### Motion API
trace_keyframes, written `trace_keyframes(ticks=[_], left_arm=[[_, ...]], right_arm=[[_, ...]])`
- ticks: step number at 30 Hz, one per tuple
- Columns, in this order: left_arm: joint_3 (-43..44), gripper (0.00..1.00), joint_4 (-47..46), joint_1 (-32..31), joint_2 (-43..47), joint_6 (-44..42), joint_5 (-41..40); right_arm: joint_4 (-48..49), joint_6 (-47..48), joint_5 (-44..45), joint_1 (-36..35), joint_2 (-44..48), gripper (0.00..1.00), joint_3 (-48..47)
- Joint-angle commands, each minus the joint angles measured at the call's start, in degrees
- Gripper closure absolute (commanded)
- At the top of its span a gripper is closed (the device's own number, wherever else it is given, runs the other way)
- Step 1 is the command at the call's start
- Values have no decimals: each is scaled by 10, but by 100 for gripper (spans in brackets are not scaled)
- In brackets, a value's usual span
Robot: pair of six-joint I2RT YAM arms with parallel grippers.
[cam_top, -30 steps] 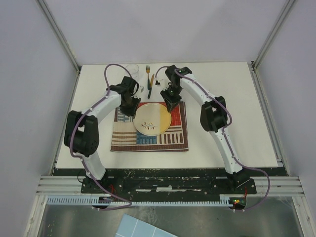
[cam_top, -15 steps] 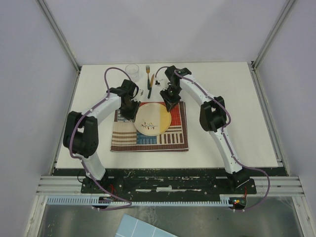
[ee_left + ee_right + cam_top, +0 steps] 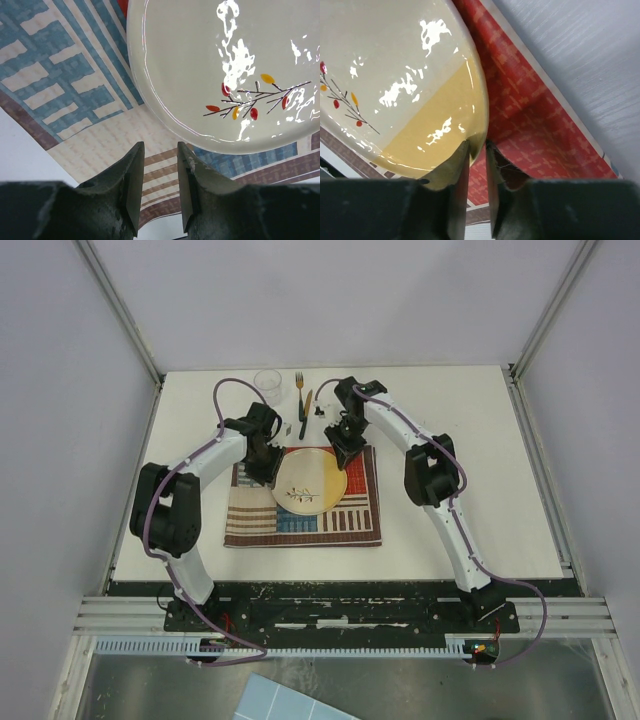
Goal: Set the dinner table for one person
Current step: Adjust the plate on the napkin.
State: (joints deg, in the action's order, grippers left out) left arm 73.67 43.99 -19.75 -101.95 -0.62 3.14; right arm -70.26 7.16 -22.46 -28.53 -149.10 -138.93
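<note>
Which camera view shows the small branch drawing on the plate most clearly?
The left wrist view: the branch drawing on the plate is close, with red, orange and yellow leaves distinct. The right wrist view catches only part of it at the left edge. The top external view shows it whole but tiny.

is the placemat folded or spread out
Spread out: the patchwork placemat lies as one flat rectangle on the dinner table, no edge turned over that shows, with the plate on it.

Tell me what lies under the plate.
The plate sits on the striped patchwork placemat. The cloth's middle is covered, so anything beneath there cannot be seen.
</note>
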Motion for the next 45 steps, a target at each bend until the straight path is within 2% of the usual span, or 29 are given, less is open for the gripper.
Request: trace_keyframes(ticks=[1, 3, 4, 21, 34, 45], left_arm=[[9, 61, -19, -2, 2, 10, 2], [8, 61, -20, -2, 0, 9, 2], [7, 61, -20, -2, 0, 9, 2], [7, 62, -29, -2, 1, 11, 3], [-6, 62, -32, -2, -12, 4, 2], [2, 63, -30, -2, -11, 6, 8]], right_arm=[[0, -3, -15, -2, -2, 79, 13], [-4, -2, -20, -2, 4, 97, 17], [-5, -2, -21, -2, 9, 98, 22], [2, -1, -31, -2, 141, 98, 174], [8, -26, -40, -5, 94, 98, 136], [-7, -27, -72, -14, 160, 98, 195]])
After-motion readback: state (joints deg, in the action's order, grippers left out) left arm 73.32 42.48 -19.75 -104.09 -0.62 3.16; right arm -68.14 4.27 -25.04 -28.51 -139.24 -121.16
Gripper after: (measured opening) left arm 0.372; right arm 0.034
